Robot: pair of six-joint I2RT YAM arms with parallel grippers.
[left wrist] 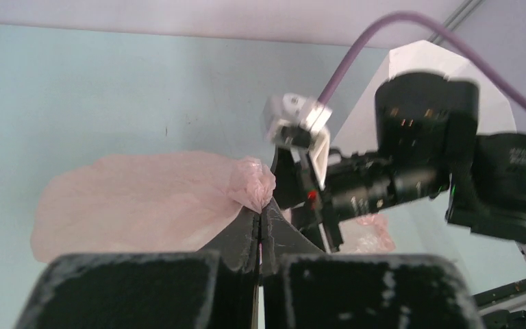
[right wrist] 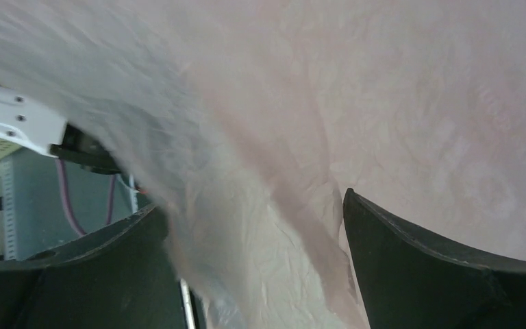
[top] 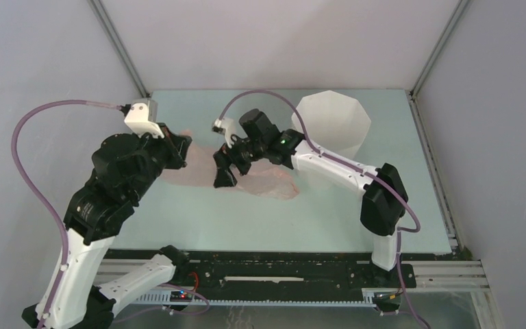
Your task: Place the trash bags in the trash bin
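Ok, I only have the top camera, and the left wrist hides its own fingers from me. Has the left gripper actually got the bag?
Observer: Yes. The left wrist view shows the left gripper shut on a bunched bit of the trash bag.
Operator: And the other arm?
Observer: The right gripper is open. Pink film spans the gap between its fingers, unclamped.
Operator: Is the bag off the table?
Observer: Beyond the pinch, the left wrist view shows it hanging in the air.
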